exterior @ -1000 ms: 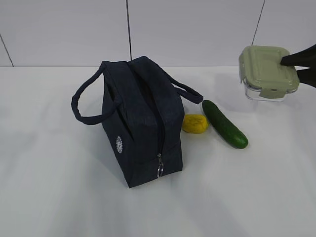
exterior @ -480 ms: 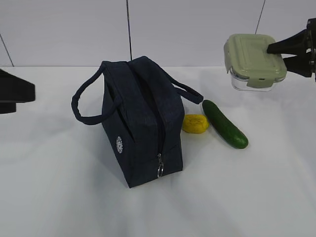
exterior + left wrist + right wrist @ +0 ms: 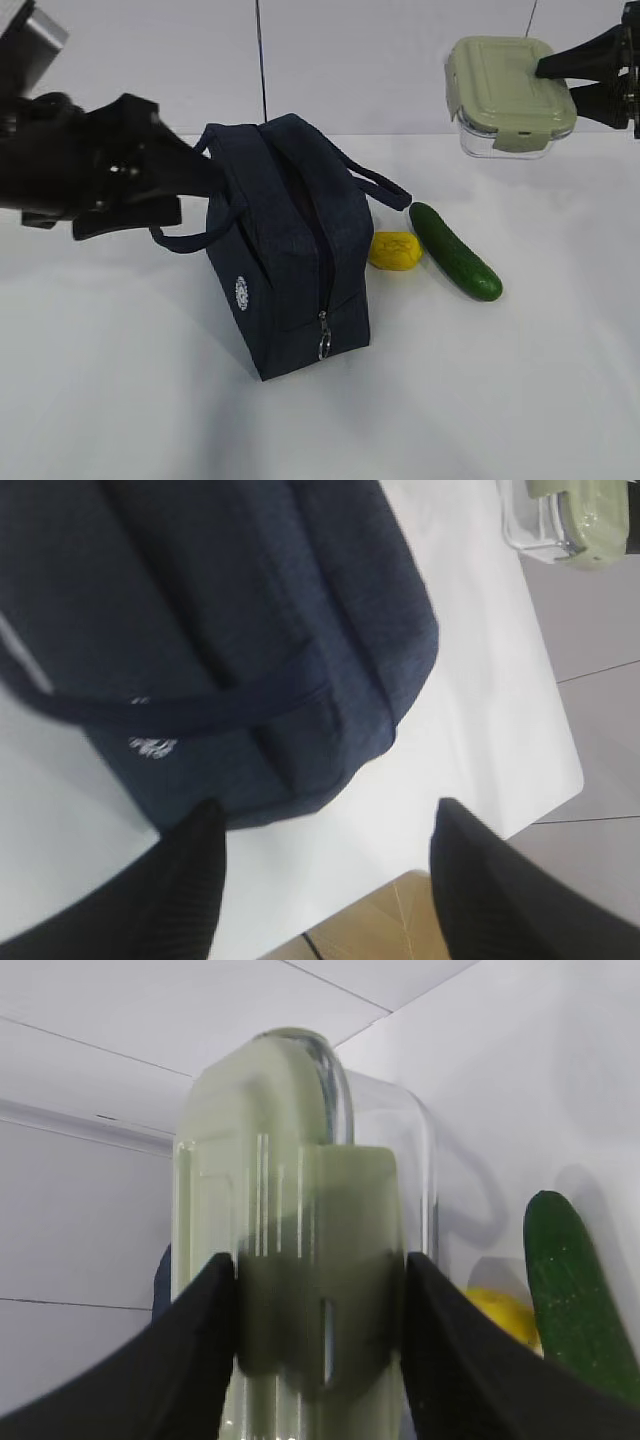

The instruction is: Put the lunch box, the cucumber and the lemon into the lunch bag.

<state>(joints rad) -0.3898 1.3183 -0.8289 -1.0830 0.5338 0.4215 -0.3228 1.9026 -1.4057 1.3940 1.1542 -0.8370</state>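
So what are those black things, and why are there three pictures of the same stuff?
The black things are a robot's two arms. One picture is taken from in front of the table; the other two come from little cameras on the arms' wrists. The right gripper holds the lunch box up in the air. The left gripper, its fingers apart, is next to the dark blue lunch bag. The yellow lemon and the green cucumber lie on the white table beside the bag.

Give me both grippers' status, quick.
Left gripper: open, holding nothing, jaws beside the lunch bag.
Right gripper: shut on the lunch box, held in the air.
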